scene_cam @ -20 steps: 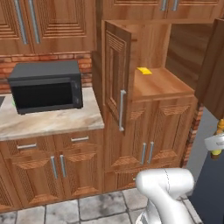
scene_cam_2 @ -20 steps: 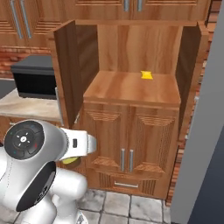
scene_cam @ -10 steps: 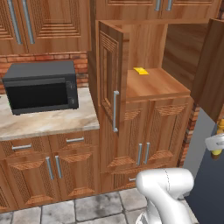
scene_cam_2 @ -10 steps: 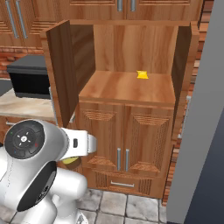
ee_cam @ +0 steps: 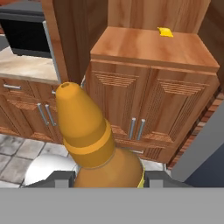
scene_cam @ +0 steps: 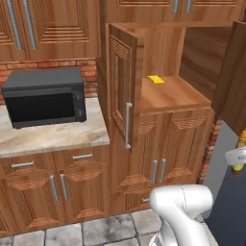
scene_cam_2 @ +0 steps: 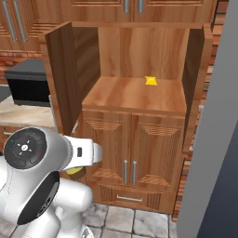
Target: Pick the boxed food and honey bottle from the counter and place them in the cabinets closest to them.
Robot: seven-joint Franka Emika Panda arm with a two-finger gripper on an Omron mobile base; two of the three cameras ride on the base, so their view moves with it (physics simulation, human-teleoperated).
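Honey bottle (ee_cam: 94,144) btwn jaws, top fwd.

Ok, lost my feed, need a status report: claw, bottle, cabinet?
Claw shut on honey bottle, held low in front of the cabinet. Upper doors open, shelf bare except a small yellow item at the back.

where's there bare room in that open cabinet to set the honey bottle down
Most of the open cabinet's shelf is bare wood between its two swung-open doors. The one thing on it is a small yellow item near the back, right of middle. The front and left stretch are free. The gripper holds the honey bottle. The counter left of the cabinet is mostly taken by the microwave.
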